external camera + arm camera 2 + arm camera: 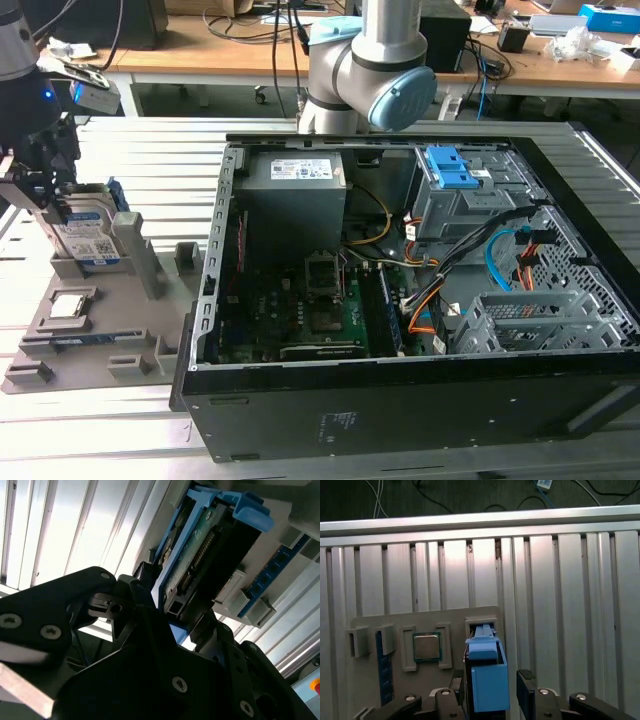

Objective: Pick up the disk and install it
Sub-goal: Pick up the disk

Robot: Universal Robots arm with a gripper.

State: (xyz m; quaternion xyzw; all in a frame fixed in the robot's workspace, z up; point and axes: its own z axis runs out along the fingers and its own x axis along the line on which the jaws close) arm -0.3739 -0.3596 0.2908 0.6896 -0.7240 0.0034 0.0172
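Metal and stiff, the disk (485, 655) looks dense and shock-shy, best held by its flat sides. The gripper (491, 681) straddles it, spread, not clamped.

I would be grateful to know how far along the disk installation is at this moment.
Done: the gripper is positioned at the disk, straddling its blue bracket. In hand: the pick-up itself; the disk stands upright in its slot on the grey fixture tray, and no lift is visible. Left: the disk is outside the open computer case, so nothing is installed yet.
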